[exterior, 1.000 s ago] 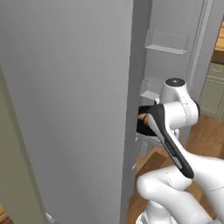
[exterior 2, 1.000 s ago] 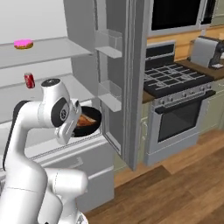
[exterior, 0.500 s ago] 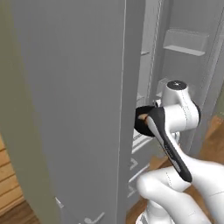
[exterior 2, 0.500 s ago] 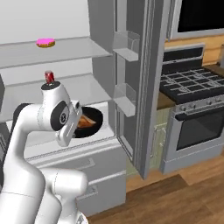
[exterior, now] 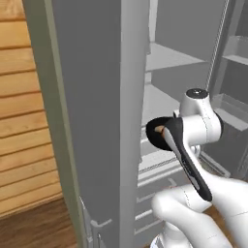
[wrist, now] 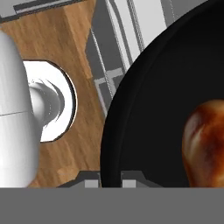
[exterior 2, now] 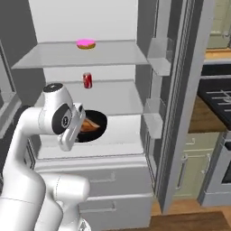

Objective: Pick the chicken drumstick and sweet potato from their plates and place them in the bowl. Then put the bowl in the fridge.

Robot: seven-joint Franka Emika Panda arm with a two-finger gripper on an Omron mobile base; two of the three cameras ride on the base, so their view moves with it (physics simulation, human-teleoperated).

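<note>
The big change is the view, not the things. The robot's base has rolled and turned. A moment ago the stove was off to the side. Now the fridge [exterior 2: 173, 90] stands open right in front, and its grey door [exterior: 97, 106] is close by on the left.

Inside the fridge, a wide white shelf [exterior 2: 126, 135] now lies just under and ahead of the gripper. Higher up and further in there is a red can [exterior 2: 87, 80], and above that a pink round thing [exterior 2: 85, 43] on the top shelf.

The black bowl [exterior 2: 100, 121] has stayed in the same spot at the end of the arm. It came along for the ride. It now hangs just over the front of that white shelf.

The chicken drumstick [wrist: 205, 140] is in the bowl, shiny and brown, a little way in front of the fingers. A tan bit [exterior: 157, 130] shows in the bowl too. I think that is the sweet potato, but it is too small to be sure.

The gripper [wrist: 110, 183] is squeezed nearly shut on the rim of the bowl, one finger inside and one outside.

So the food part looks done. What is left, I think, is to push the bowl in over the shelf, set it down and let go.
</note>
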